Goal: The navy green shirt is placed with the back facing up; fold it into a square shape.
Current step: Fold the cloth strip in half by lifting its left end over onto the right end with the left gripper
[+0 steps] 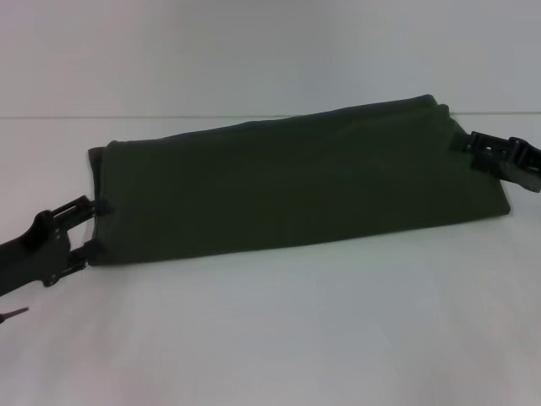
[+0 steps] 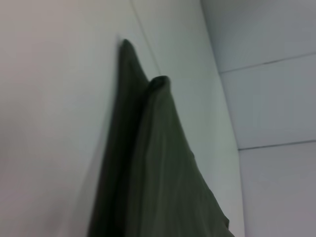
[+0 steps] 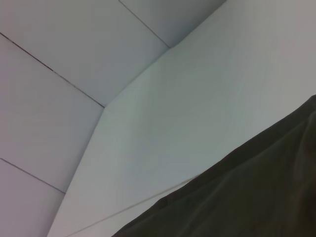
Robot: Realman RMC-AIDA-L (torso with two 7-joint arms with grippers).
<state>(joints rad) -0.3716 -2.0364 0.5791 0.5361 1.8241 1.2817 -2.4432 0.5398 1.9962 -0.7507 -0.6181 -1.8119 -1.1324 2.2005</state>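
The navy green shirt [image 1: 296, 186] lies on the white table as a long folded band, plain side up, running from near left to far right. My left gripper [image 1: 95, 227] is at the band's left end. It is open, with one fingertip [image 1: 100, 207] at the edge and the other lower down. My right gripper [image 1: 473, 152] is against the band's right end. In the left wrist view the shirt [image 2: 158, 168] stretches away as a layered fold. A corner of the shirt [image 3: 247, 197] fills part of the right wrist view.
The white table [image 1: 270, 338] extends wide in front of the shirt and behind it, up to a pale wall [image 1: 254, 51]. A small dark tip [image 1: 13, 314] shows at the left edge of the head view.
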